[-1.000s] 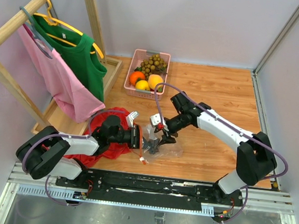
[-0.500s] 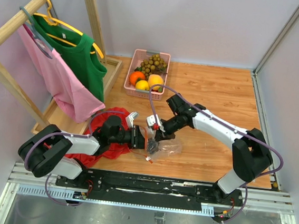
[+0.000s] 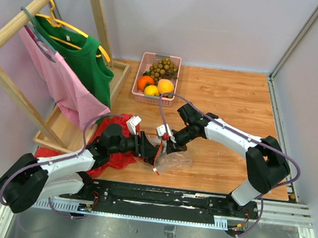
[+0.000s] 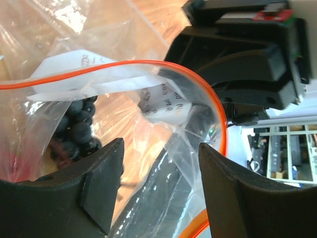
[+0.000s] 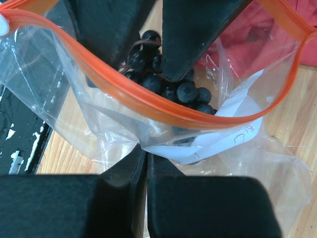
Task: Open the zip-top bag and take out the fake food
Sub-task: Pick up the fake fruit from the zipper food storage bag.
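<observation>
Since a second ago the left gripper has opened and slid a bit left and far. The right gripper has shut.

Now the left fingers stand apart at the mouth of the bag, with clear plastic between them. The right gripper's fingers are pressed together, pinching the bag's side just under its orange strip.

The bag sits near the front of the table, in the middle, just right of the red cloth. Its mouth gapes open. A dark purple bunch is inside it, next to a white paper slip.

Far back, a pink basket holds a tan bunch, an orange, a lemon and a yellow-orange fruit. At the far left, a green shirt and a pink shirt hang on a wooden rack.
</observation>
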You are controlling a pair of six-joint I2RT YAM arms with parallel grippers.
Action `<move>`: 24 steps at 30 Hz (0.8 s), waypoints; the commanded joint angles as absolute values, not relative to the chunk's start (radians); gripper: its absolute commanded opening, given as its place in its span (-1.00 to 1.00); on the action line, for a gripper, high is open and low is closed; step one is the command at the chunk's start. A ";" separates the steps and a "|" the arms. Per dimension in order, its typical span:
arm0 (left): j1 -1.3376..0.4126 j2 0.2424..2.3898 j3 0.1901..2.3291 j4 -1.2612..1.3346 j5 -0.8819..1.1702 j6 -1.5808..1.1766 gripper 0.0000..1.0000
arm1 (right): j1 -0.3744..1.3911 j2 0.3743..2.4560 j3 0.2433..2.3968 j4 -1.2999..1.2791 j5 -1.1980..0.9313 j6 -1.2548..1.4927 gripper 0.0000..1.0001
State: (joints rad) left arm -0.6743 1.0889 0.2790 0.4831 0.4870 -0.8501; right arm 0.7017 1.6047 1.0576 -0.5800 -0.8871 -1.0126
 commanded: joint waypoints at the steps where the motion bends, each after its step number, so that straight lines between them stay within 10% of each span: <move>1: -0.711 0.998 0.254 0.454 0.422 -0.717 0.31 | 0.689 1.587 1.043 -0.601 -0.934 -1.006 -0.99; 24: -0.856 1.234 0.481 0.056 0.039 -0.611 0.44 | 0.678 1.579 1.025 -0.605 -0.923 -1.019 -0.99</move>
State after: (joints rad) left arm -0.8322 1.1709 0.4301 0.1074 0.1482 -0.6422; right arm 0.6937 1.5894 1.0309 -0.5846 -0.9157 -1.0241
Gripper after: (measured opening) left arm 0.706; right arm 0.011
